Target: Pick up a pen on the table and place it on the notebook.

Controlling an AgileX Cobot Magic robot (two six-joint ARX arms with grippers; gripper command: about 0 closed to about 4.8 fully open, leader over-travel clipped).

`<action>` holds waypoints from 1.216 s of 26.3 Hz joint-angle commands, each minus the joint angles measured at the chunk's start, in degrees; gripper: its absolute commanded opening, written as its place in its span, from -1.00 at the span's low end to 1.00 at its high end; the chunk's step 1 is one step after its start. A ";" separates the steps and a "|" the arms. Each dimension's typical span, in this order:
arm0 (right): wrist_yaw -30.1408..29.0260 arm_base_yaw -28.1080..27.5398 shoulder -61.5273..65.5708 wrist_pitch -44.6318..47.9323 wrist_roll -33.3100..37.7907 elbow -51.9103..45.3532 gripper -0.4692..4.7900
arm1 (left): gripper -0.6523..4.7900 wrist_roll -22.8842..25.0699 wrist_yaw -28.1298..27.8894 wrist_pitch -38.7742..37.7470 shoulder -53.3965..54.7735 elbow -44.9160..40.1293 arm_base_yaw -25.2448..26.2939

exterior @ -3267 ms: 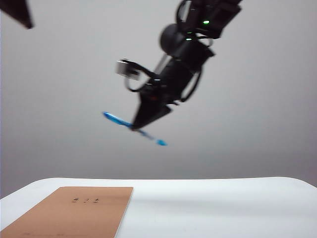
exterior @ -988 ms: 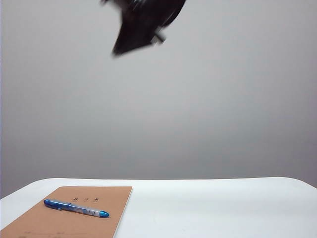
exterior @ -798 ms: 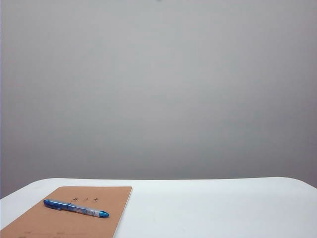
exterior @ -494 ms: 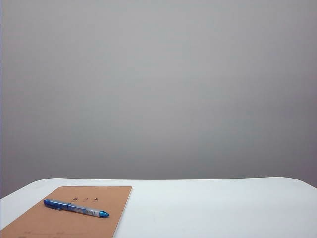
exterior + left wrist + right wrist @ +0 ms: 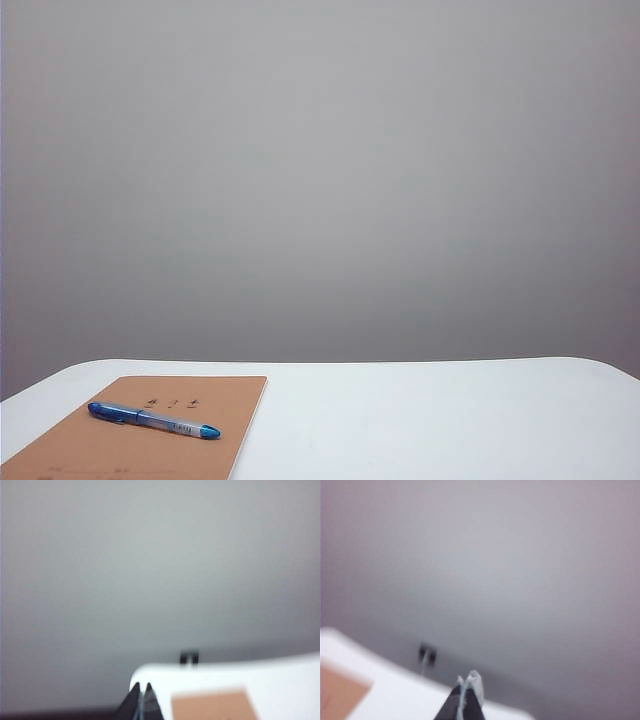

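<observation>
The blue pen (image 5: 153, 419) lies flat on the tan notebook (image 5: 140, 450), slanting across its cover, at the near left of the white table (image 5: 430, 420). Neither arm shows in the exterior view. In the left wrist view my left gripper (image 5: 141, 686) is shut and empty, lifted well back from the table, with the notebook (image 5: 212, 705) in front of it; no pen can be made out in that blurred view. In the right wrist view my right gripper (image 5: 468, 677) is shut and empty, raised above the table (image 5: 395, 690), with a corner of the notebook (image 5: 337, 692) at the edge of the picture.
A plain grey wall fills the background. A small dark fixture (image 5: 427, 653) sits on the wall beyond the table's far edge; the same fixture (image 5: 189, 656) shows in the left wrist view. The table's rounded far edge (image 5: 330, 362) runs across the exterior view.
The right arm, which carried the pen in the air, has set it on the notebook and drawn up out of the exterior view. Since then the pen and notebook have not moved.
</observation>
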 commanded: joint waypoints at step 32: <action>-5.60 -1.77 -37.29 33.35 16.11 -55.45 -0.84 | -0.78 -7.32 4.31 23.85 -12.24 -29.64 3.37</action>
